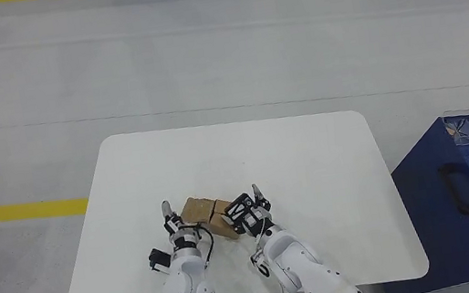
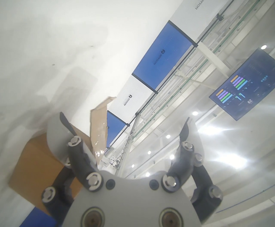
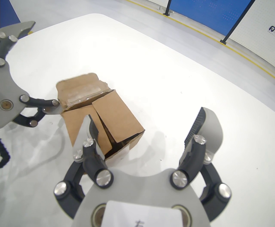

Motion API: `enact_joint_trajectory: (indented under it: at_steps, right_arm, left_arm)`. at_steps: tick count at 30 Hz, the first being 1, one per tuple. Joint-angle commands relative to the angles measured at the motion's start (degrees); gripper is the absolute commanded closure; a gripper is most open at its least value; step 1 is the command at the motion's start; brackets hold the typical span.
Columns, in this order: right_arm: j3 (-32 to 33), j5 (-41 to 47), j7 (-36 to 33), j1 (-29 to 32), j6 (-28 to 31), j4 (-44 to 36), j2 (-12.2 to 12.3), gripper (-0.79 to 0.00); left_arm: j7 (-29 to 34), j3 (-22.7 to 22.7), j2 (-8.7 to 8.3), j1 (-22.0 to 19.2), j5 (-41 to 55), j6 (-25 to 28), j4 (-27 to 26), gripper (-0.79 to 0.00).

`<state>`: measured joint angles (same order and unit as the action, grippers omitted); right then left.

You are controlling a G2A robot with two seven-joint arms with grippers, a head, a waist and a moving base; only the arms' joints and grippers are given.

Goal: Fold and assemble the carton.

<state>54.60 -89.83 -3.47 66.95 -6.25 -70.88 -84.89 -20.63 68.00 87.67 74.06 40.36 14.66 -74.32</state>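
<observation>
R gripper (image 3: 146, 113) open wide, holding nothing; one finger at loose flaps on carton's (image 3: 111, 111) upper open end. Carton stands flapped end up btwn both grippers. L gripper (image 2: 124, 117) also open, one finger touching carton's far corner. White table (image 3: 171, 75) beneath.

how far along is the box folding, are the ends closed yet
Done: the carton is squared into a box, standing flapped end up on the table. In hand: neither gripper grips it; the right gripper, open, has a finger at the top flaps, the left gripper, open, sits at the far side. Left: the top flaps gape and the far flap sticks out unfolded.
</observation>
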Motion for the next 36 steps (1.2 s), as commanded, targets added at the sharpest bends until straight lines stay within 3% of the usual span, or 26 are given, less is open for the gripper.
enact_joint_trajectory:
  at_steps: [1,16,24,36]
  right_arm:
    - [0.1,-0.4,-0.3,0.1,0.0,-0.3,0.0,-0.785]
    - [1.1,-1.8,-0.8,1.7,0.0,-2.0,0.1,-0.785]
    - [4.9,-2.3,-1.2,3.5,-2.1,-4.9,0.7,-0.785]
    - [15.4,-0.1,-2.4,7.5,0.6,-11.0,2.8,-0.785]
  left_arm:
    - [0.9,0.4,0.04,0.3,0.0,1.1,-0.3,-0.785]
    - [11.2,0.8,0.18,3.3,-2.7,7.3,-2.6,-0.785]
    - [12.8,0.1,0.27,3.6,-4.8,3.8,-2.6,-0.785]
    - [15.4,-2.2,0.57,5.2,-5.1,-2.9,-5.1,-0.785]
